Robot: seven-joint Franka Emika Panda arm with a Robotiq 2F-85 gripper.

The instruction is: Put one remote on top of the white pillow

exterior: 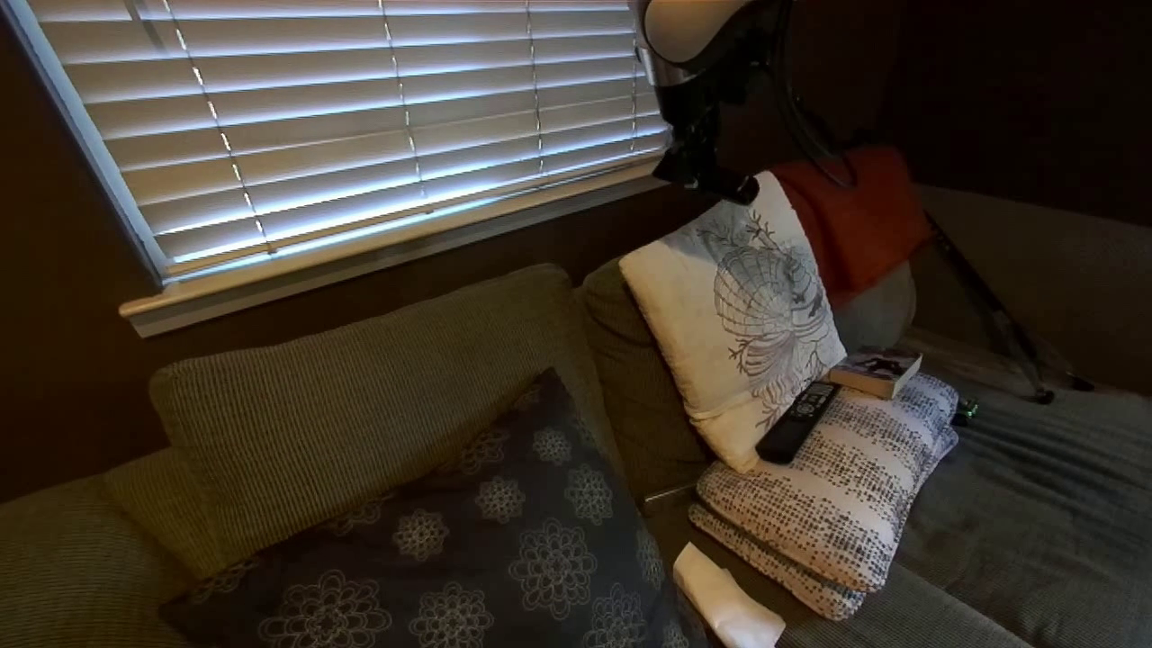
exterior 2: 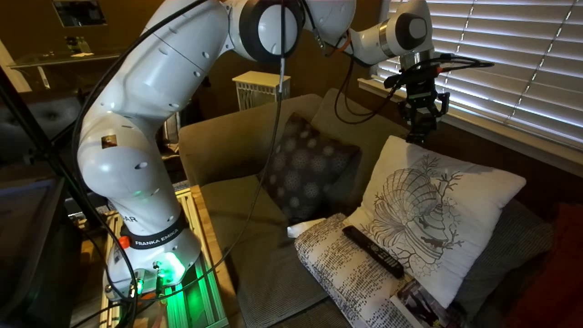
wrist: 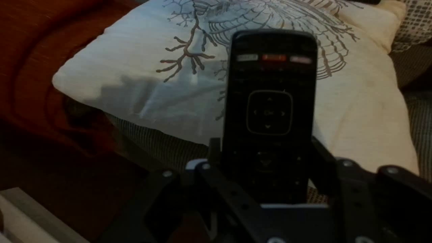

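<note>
A sofa, dark patterned cushion and window blinds show a home.

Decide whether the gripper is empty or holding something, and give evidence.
Holding: in the wrist view, the gripper has a black remote clamped between its fingers.

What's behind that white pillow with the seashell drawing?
Behind the white pillow, a ribbed sofa back cushion and a red cloth show past its edges in an exterior view. Anything directly behind its middle is covered by the pillow itself.

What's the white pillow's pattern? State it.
The white pillow has a grey-brown line drawing of shells and branches, seen best in an exterior view.
</note>
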